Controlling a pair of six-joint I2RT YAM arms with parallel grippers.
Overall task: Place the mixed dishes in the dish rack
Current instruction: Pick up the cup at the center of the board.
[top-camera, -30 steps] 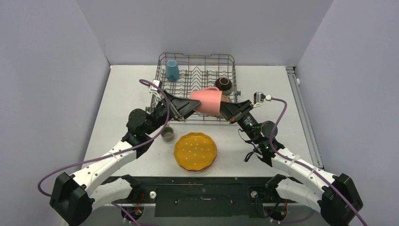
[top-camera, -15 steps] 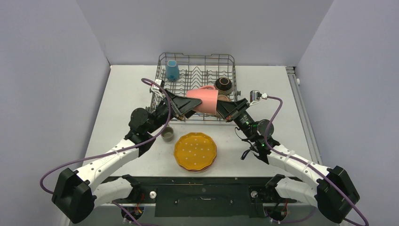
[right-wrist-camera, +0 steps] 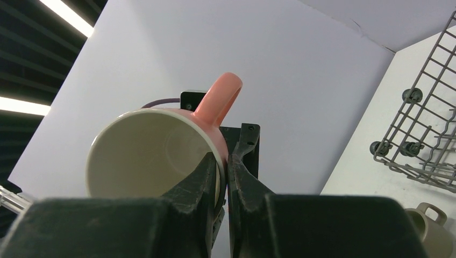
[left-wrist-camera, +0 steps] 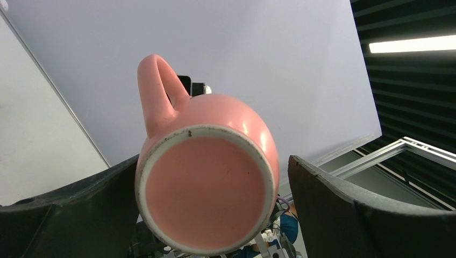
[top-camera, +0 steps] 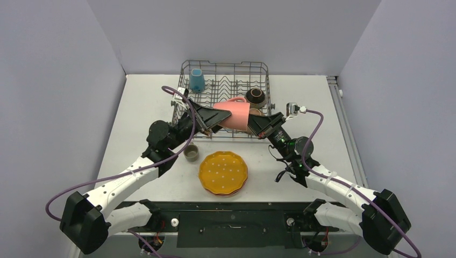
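Closest to the arm bases, at six o'clock on the table [top-camera: 140, 107]: scalloped orange-yellow plate [top-camera: 223, 172], lying flat, white dots up, stacked on a pink plate [top-camera: 230, 194] with only a sliver of pink rim peeking out on the near side. Off at ten o'clock from that stack, just beside it but not touching: grey-green cup [top-camera: 191, 152], upright on the tabletop, all alone.

Moving out to mid-table, and up in the air: pink cup [top-camera: 233, 116], tipped onto its side, mouth toward three o'clock, base toward nine, handle on the twelve o'clock side in the overhead view. Lined up over the near rows of the dish rack [top-camera: 223, 67] from that angle, carried clear of the tabletop.

Reaching in from four o'clock, right gripper [top-camera: 250, 125]: clamped tight on the cup's rim beside the handle, one finger [right-wrist-camera: 196, 180] inside the mouth, the other pressed on the outer wall. Solid pinch.

Reaching in from eight o'clock, left gripper [top-camera: 218, 120]: jaws spread wide around the cup's base end, gripping nothing. From the left wrist camera, one finger [left-wrist-camera: 91, 204] right up against the cup's side, cannot tell whether touching; the other close beside it too, only a narrow gap showing.

Farthest back, at twelve o'clock: dish rack again, grey wire, reaching to the table's far edge. Inside, small blue cup [top-camera: 197, 79] standing at the rack's eleven o'clock corner; dark brown bowl [top-camera: 255, 96] propped among the tines on the three o'clock side.
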